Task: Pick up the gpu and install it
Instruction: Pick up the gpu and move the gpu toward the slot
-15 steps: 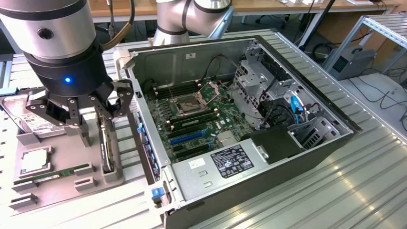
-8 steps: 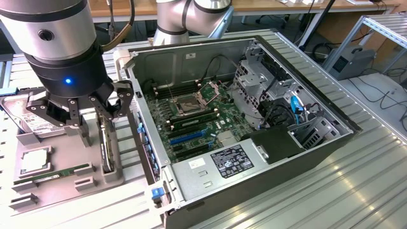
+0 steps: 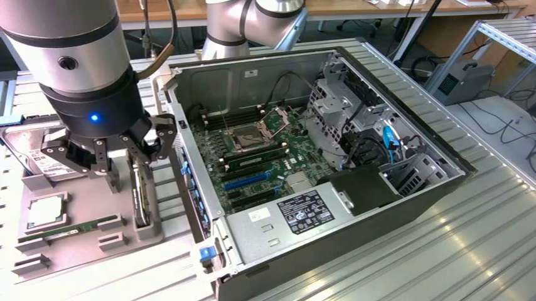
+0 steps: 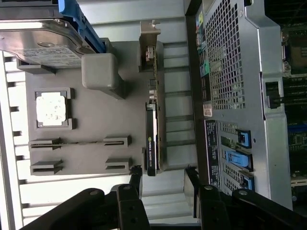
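The gpu (image 4: 152, 129) stands on its edge in a slot of the grey parts tray (image 4: 100, 120), its silver bracket (image 4: 149, 43) at one end. In the exterior view the gpu (image 3: 143, 200) sits at the tray's edge nearest the computer case (image 3: 335, 244). My gripper (image 3: 125, 166) hangs just above the gpu, open, with nothing between its fingers. In the wrist view the gripper (image 4: 164, 178) straddles the line of the card near its end opposite the bracket, apart from it.
The tray also holds a hard drive (image 4: 41, 43), a CPU (image 4: 52, 109) and a RAM stick (image 4: 79, 142). The open case lies right beside the tray, its motherboard (image 3: 251, 157) with blue slots (image 3: 247, 180) exposed. A second arm's base (image 3: 243, 25) stands behind the case.
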